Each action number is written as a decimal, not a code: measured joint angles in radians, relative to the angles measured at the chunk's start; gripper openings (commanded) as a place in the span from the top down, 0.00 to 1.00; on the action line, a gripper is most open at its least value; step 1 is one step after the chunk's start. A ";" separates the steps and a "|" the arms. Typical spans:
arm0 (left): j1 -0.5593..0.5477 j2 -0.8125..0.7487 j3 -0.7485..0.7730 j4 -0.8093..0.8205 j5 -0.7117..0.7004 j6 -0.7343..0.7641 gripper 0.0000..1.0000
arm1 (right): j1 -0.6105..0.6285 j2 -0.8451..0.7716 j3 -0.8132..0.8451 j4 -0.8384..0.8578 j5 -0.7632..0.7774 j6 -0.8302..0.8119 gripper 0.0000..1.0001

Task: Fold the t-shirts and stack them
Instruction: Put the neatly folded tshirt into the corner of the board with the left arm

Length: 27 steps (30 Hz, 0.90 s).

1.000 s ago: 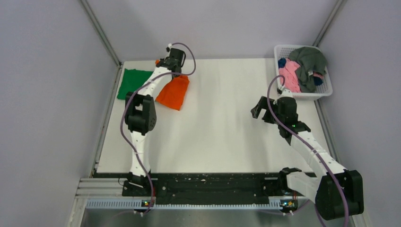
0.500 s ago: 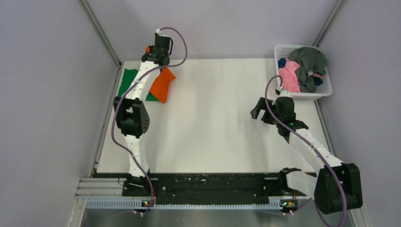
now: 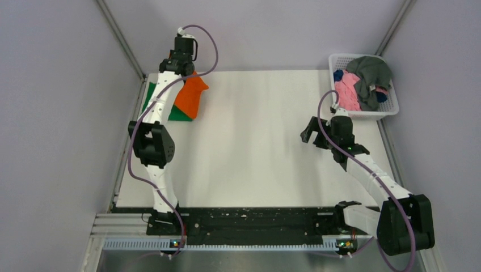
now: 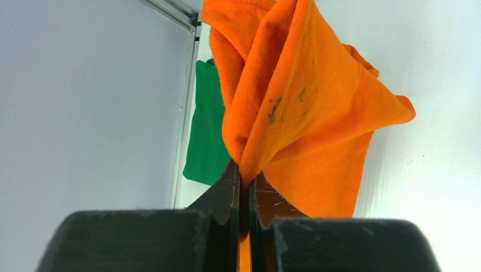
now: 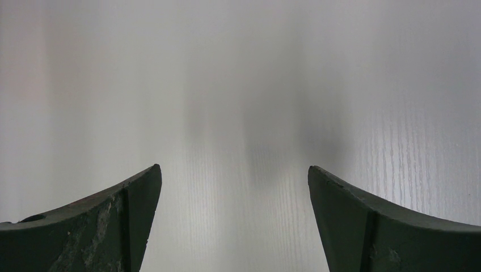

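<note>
Orange t-shirt [image 4: 300, 113] hangs bunched from left gripper [image 4: 244, 190], jaws pinched shut on fold, above far-left table corner. From above it overlaps green t-shirt [image 3: 149, 93], flat along left table edge; contact unclear. Wide white table [image 3: 255, 153] stretch separates arms. Right gripper [image 3: 310, 131] hovers right of centre, jaws spread wide, holding nothing. Pink t-shirt [image 3: 347, 93] and grey t-shirt [image 3: 371, 71] heaped in basket [image 3: 392, 109], far-right corner.
</note>
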<state>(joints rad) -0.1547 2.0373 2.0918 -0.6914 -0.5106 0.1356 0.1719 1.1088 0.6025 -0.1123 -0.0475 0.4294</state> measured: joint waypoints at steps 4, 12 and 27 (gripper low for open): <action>0.035 0.003 0.000 -0.011 0.052 -0.015 1.00 | 0.000 0.000 0.000 0.000 0.006 0.000 0.01; 0.109 0.097 0.014 0.018 0.100 -0.013 1.00 | 0.000 0.023 0.000 -0.003 0.025 -0.001 0.01; 0.212 0.253 0.034 0.155 0.013 0.021 0.02 | 0.000 0.043 0.002 -0.018 0.066 0.000 0.01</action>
<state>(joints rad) 0.0570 2.2906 2.1262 -0.5362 -0.4980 0.1566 0.1719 1.1515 0.6041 -0.1299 0.0181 0.4290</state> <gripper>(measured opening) 0.633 0.985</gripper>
